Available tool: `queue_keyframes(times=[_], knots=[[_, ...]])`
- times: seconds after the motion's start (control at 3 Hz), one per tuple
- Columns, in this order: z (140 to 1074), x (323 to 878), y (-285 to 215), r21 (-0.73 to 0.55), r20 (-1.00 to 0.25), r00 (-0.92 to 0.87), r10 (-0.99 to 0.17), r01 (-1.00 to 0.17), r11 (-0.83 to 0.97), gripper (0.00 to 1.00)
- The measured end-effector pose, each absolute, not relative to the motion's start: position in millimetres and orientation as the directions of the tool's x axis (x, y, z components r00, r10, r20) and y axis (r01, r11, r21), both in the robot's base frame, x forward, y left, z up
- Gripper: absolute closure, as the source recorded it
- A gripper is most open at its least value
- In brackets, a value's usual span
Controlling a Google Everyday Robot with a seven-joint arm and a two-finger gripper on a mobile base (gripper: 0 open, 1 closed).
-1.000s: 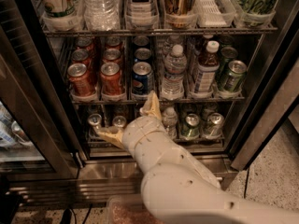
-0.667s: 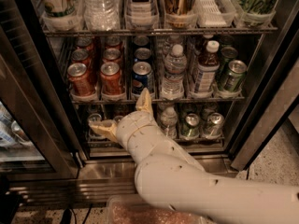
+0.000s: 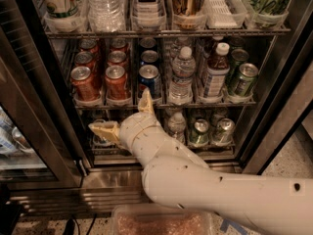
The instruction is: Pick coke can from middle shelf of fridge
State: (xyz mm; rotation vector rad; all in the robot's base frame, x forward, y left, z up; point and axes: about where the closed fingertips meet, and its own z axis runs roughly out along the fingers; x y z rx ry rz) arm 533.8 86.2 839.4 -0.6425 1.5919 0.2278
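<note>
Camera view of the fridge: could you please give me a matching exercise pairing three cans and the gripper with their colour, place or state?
Column one:
1. coke can
2. Pepsi can
3. green can
4. gripper

Column two:
A. right end of the middle shelf
B. blue, one lane to the right of the red cans
C. open, just below the middle shelf's front edge
D. red, in the left lanes of the middle shelf

Pairs: 1-D, 2-B, 3-A, 4-C.
</note>
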Motion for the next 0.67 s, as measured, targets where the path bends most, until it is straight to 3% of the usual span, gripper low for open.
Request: queue_keyframes(times=[0.67], knots=[[840.5, 524.2, 93.1, -0.168, -0.979, -0.005, -0.201, -0.528, 0.833, 0.0]])
